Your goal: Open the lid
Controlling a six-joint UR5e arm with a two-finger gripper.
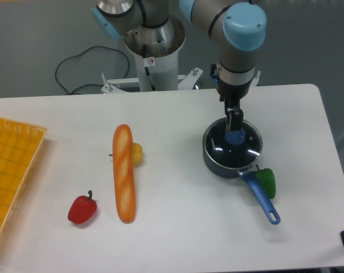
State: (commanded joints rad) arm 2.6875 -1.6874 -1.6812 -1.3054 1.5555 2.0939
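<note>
The lid (pixel 247 149), a round glass disc with a thin metal rim, lies flat on the dark saucepan (pixel 217 165) at the right of the table. Its small blue knob (pixel 236 137) shows at the centre. My gripper (pixel 234 126) points straight down over the lid, with its dark fingertips appearing in the picture at the top edge of the knob. The fingers look narrow and close together from this angle, and I cannot tell whether they touch or grip the knob. The saucepan's blue handle (pixel 263 200) points toward the front right.
A green pepper (pixel 267 181) lies against the pan handle. A long baguette (pixel 125 172) lies mid-table with a small yellow fruit (pixel 137 153) beside it. A red pepper (pixel 82 209) is at the front left. A yellow basket (pixel 9 170) stands at the left edge.
</note>
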